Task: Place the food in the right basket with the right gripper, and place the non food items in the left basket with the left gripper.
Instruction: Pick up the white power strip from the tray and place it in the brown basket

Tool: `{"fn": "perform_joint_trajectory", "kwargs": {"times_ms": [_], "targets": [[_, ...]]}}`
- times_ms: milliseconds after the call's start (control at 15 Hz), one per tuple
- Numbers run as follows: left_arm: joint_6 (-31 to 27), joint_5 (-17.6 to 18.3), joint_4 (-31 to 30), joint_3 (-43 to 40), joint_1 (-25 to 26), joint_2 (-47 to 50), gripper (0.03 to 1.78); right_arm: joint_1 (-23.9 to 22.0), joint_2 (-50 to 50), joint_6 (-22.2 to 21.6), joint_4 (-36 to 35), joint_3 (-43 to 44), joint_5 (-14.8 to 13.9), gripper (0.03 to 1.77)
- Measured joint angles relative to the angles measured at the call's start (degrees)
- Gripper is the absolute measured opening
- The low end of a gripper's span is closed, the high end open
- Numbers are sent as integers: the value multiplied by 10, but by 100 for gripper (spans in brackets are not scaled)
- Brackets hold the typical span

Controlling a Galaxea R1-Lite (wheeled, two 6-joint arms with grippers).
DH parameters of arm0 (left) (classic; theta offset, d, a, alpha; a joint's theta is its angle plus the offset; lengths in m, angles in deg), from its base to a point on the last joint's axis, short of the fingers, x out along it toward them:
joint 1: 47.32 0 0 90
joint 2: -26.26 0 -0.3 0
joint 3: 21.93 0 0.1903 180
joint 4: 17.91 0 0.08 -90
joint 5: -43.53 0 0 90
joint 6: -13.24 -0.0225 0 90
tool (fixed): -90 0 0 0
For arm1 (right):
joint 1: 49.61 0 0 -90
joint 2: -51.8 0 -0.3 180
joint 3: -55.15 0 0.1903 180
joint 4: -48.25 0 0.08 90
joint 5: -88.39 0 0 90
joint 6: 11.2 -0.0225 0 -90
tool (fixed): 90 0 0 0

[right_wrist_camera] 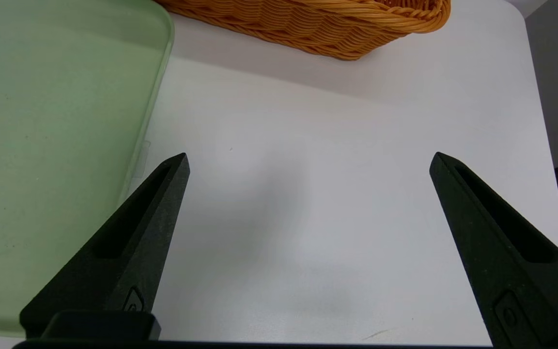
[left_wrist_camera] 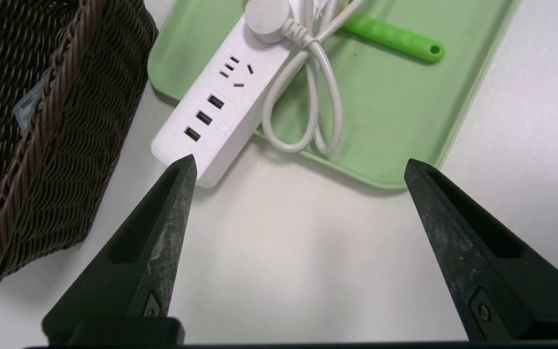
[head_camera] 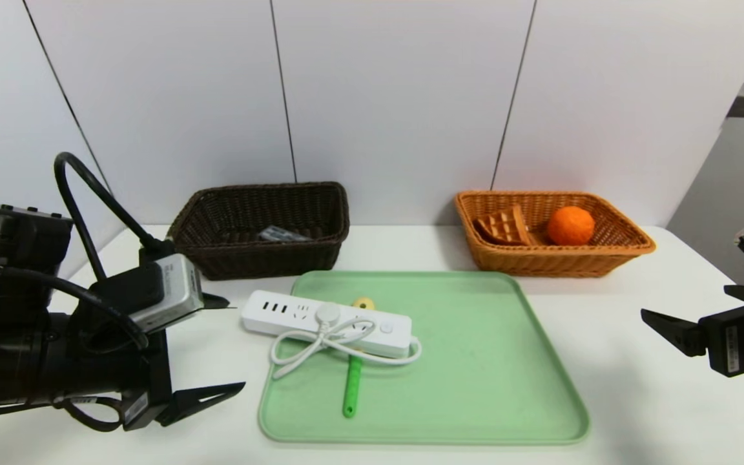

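One white table (head_camera: pixel 637 400) carries everything, and on it lies one green tray (head_camera: pixel 475 361), set between the two arms. Behind the tray stand two baskets: one dark brown basket (head_camera: pixel 262 229) toward the robot's left and one orange basket (head_camera: pixel 553 232) toward its right, well apart from each other.

One white power strip (head_camera: pixel 327 321) lies with its long axis across the tray's far left corner — its USB end juts over the tray's left rim toward the brown basket, the other end points toward the tray's middle. Its cord (head_camera: pixel 320 342) is bundled in loops on top of it and in front of it, the round plug resting on the strip. One green-handled tool (head_camera: pixel 351 384) lies on the tray with its long axis running from the near side back under the strip; a yellow tip (head_camera: pixel 363 302) shows behind the strip.

The orange basket holds two things: one orange (head_camera: pixel 569 225) and one waffle (head_camera: pixel 502 227), side by side. The brown basket holds one small grey packet (head_camera: pixel 278 234).

The left gripper (left_wrist_camera: pixel 298 165) hovers over bare table beside the tray's left rim, fingers spread wide and holding nothing — one fingertip (left_wrist_camera: pixel 184 169) sits just short of the strip's USB end. The right gripper (right_wrist_camera: pixel 308 160) hovers over bare table right of the tray, fingers also wide and empty.
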Motion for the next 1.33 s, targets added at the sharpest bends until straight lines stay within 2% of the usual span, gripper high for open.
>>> {"fn": "perform_joint_trajectory", "kwargs": {"times_ms": [333,600,933,1200,1333], "targets": [[-13,-1,-8,-2,-31,-29,161,0,2,-1,-1,-3,1,171],[-10,-2,-64,-4,-41,-69,165,0,3,-1,-1,-4,1,171],[3,-1,-70,-14,-68,-101,167,0,4,-1,-1,-3,1,171],[5,-2,-77,-25,-71,-112,168,0,4,-1,-1,-3,1,171],[5,-2,-100,-32,-71,-124,169,0,4,-1,-1,-3,1,171]]}}
